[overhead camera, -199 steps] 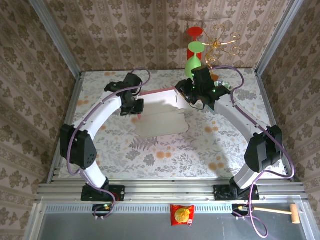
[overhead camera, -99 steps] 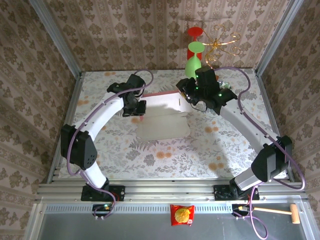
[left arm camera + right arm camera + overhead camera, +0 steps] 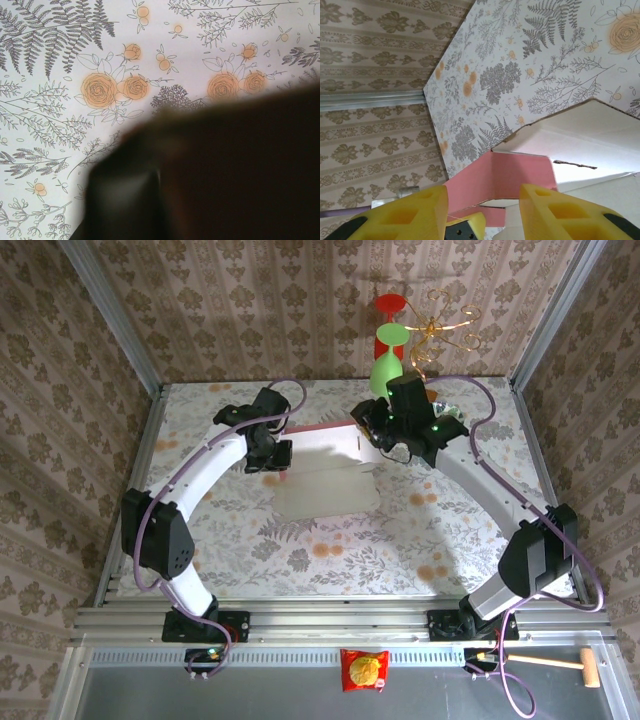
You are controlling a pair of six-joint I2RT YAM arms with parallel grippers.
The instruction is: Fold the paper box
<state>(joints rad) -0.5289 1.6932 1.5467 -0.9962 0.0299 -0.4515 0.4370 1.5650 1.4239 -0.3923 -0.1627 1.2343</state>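
The paper box [image 3: 325, 485] lies in the middle of the table's back half, whitish inside up, with a pink wall [image 3: 318, 427] raised along its far edge. My left gripper [image 3: 272, 456] is shut on the box's left end. In the left wrist view a dark blurred shape [image 3: 225, 175] hides its fingers. My right gripper [image 3: 373, 436] is at the box's far right corner. In the right wrist view the right gripper [image 3: 484, 192] is open, its yellow fingers [image 3: 555, 212] set apart on either side of a folded pink wall [image 3: 520, 172] beside a whitish panel [image 3: 580, 132].
Green and red cones [image 3: 386, 365] and a gold wire ornament [image 3: 440, 325] stand at the back right, close behind my right arm. An orange snack packet [image 3: 363, 670] and a wooden mallet [image 3: 560, 664] lie on the near ledge below the arm bases. Patterned walls close in three sides.
The box's whitish sheet has kept nearly the same shape and shifted only slightly. My right arm's elbow swung outward. The left gripper stayed put.
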